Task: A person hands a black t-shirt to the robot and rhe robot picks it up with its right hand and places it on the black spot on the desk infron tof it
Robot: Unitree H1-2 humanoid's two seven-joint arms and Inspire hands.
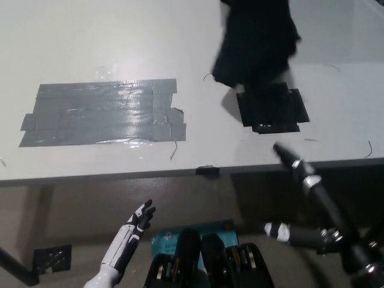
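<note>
Black cloth, one t-shirt (257,42), is seen hanging blurred over the desk (90,48) just above one black spot (271,108), beside one grey tape patch (102,113), while the right hand (300,198) is spread empty and the left hand (143,217) is held low, fingers apart; no writing can be read.

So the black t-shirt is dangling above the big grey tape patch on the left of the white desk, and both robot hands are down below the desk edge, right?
Not quite. In the head view the black t-shirt hangs above the small black tape square on the right of the white desk, not above the big grey tape patch. The white left hand and black right hand are indeed low, near the desk's front edge.
</note>
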